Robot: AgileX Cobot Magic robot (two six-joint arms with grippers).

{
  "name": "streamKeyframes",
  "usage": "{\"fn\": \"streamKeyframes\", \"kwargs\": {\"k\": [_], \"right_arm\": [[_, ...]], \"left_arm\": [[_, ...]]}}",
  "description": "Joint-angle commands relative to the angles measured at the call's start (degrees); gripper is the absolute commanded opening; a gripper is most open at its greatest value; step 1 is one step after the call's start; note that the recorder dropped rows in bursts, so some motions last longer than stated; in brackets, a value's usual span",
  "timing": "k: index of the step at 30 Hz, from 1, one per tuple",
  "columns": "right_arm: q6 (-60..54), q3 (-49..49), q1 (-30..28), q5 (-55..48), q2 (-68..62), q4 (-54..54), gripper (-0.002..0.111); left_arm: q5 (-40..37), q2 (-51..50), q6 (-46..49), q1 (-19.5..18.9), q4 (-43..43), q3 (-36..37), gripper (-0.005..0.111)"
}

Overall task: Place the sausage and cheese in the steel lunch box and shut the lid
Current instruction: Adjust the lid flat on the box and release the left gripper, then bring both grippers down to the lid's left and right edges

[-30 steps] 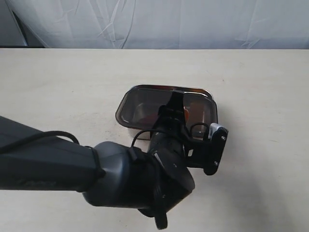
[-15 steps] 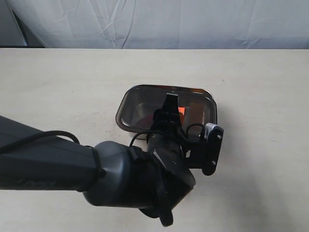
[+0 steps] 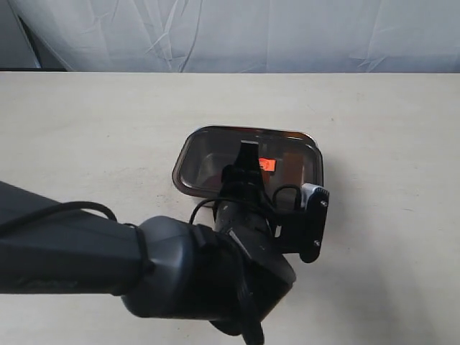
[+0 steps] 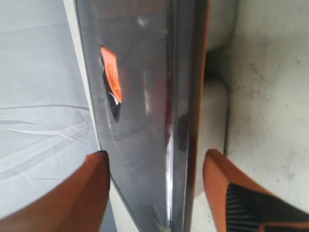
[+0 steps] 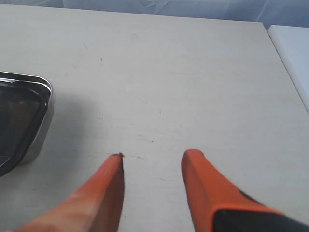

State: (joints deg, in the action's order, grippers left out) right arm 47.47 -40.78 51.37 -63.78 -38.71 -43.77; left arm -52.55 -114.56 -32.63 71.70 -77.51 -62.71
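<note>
Only at wrist: left gripper [image 4: 157, 153] apart over lid [image 4: 140, 116]; right gripper [image 5: 154, 154] apart over table [image 5: 169, 72].

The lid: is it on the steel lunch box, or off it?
On. In the exterior view the dark lid covers the steel lunch box. Whether it is pressed fully shut, cannot tell.

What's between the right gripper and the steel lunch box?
Only bare table, seen in the right wrist view; the open right gripper stands apart from the steel lunch box.
</note>
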Motion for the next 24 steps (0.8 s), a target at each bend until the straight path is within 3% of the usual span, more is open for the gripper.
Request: {"fn": "streamKeyframes", "kwargs": {"k": [1, 11, 13, 15, 17, 19, 20, 24], "right_arm": [[0.03, 0.08, 0.02, 0.24, 0.24, -0.97, 0.040], [0.03, 0.08, 0.02, 0.24, 0.24, -0.97, 0.040], [0.03, 0.08, 0.02, 0.24, 0.24, -0.97, 0.040], [0.03, 0.08, 0.02, 0.24, 0.24, -0.95, 0.039], [0.03, 0.64, 0.02, 0.39, 0.24, -0.83, 0.030], [-0.27, 1.37, 0.02, 1.01, 0.24, 1.00, 0.011], [-1.69, 1.79, 0.02, 2.10, 0.24, 2.41, -0.001], [-8.45, 2.09, 0.02, 5.11, -1.53, 8.40, -0.001]], "left_arm": [[-1.78, 1.68, 0.18, 2.09, 0.91, -0.27, 0.056], [-11.03, 2.88, 0.30, 4.72, 9.32, -0.27, 0.054], [-11.17, 4.22, 0.30, 5.96, 10.60, -0.27, 0.048], [-11.17, 6.02, -0.58, 7.23, 11.54, -0.27, 0.035], [-11.17, 7.91, -1.96, 7.86, 13.36, -0.27, 0.017], [-10.79, 10.18, -3.84, 7.86, 16.81, -0.27, 0.000], [-10.79, 11.45, -4.43, 7.42, 18.86, -0.27, 0.001], [-11.01, 16.80, -4.83, 4.45, 27.23, -0.27, 0.000]]}}
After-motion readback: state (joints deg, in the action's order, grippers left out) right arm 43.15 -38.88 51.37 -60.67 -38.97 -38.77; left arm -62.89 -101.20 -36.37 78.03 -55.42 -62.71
